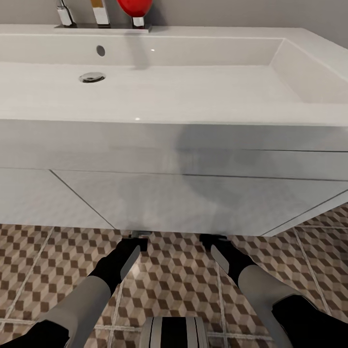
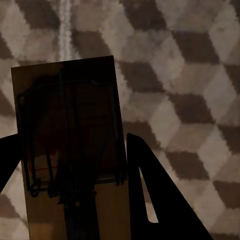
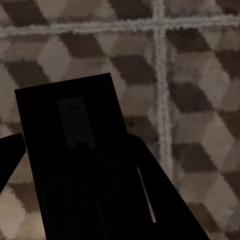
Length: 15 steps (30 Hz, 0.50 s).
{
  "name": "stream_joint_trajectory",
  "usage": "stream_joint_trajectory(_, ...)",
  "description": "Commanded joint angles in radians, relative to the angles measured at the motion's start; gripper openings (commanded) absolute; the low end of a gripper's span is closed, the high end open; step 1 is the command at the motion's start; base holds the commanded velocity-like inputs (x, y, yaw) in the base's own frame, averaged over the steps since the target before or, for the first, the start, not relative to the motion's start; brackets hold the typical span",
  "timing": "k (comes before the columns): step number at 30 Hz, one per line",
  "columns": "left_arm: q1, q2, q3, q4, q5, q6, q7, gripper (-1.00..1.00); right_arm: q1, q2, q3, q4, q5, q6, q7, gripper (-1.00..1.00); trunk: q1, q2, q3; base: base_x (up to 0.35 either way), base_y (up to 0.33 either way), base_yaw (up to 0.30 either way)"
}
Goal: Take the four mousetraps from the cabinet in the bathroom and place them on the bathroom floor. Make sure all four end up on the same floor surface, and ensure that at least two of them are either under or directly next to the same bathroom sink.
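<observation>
While both arms reach forward from the bottom of the head view, their ends pass under the front edge of the white vanity (image 1: 174, 193) that carries the sink (image 1: 159, 87), which spans the upper half of that frame. Below it lies the bathroom floor (image 1: 179, 275) with its cube-pattern tiles. In the left wrist view, the left gripper (image 2: 70, 165) has its dark fingers (image 2: 150, 190) clamped on either side of a tan mousetrap (image 2: 70, 125), wire and red mark visible, held over the tiles. In the right wrist view, the right gripper (image 3: 75, 170) grasps a second mousetrap (image 3: 70, 125), deep in shadow, also over the floor. A red object (image 1: 134, 7) stands at the top edge behind the basin.
</observation>
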Motion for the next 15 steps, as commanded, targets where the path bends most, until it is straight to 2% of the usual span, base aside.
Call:
stream_joint_trajectory(1,0.000,0.001,-0.005,-0.002,0.007,0.004,0.009,-1.00,0.000,-0.001,0.008,-0.006,-0.007,0.006,-0.008,-1.00,0.000,0.000,-0.001,0.000,0.000,0.000)
stream_joint_trajectory(12,0.000,-0.002,-0.005,-0.018,0.007,0.001,0.007,-1.00,0.000,0.001,0.010,-0.049,-0.005,0.005,-0.010,-1.00,0.000,0.000,-0.001,0.000,0.000,0.000)
stream_joint_trajectory(15,-0.016,-0.001,-0.005,-0.015,0.007,-0.015,0.007,-1.00,0.000,0.001,0.010,-0.049,-0.005,0.005,-0.010,-1.00,0.000,0.000,-0.001,0.000,0.000,0.000)
